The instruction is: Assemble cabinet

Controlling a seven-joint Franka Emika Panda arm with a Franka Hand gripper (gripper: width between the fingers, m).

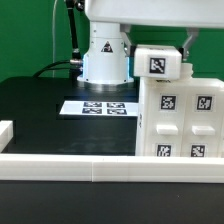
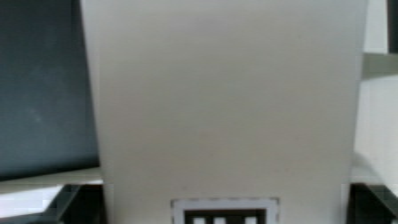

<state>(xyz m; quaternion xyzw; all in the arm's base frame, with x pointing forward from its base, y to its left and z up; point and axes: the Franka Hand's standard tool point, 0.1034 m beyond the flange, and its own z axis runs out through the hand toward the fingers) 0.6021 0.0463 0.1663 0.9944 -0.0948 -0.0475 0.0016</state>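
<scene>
1. On the black bench (image 1: 40,100), at the exterior view's right of the marker board (image 1: 98,106), found the white cabinet body (image 1: 180,120) standing upright, tags facing the camera.
2. Higher than the marker board, over that body's top edge, noted a small panel (image 1: 158,62) bearing one tag; could not tell whether touching.
3. Spotted the fingers (image 1: 189,42) beside that panel, closed on it.
4. Through the wrist view, saw a white panel face (image 2: 222,100) with part of a tag, close up.
5. Nearer the camera than the marker board, made out the border rail (image 1: 70,165).
</scene>
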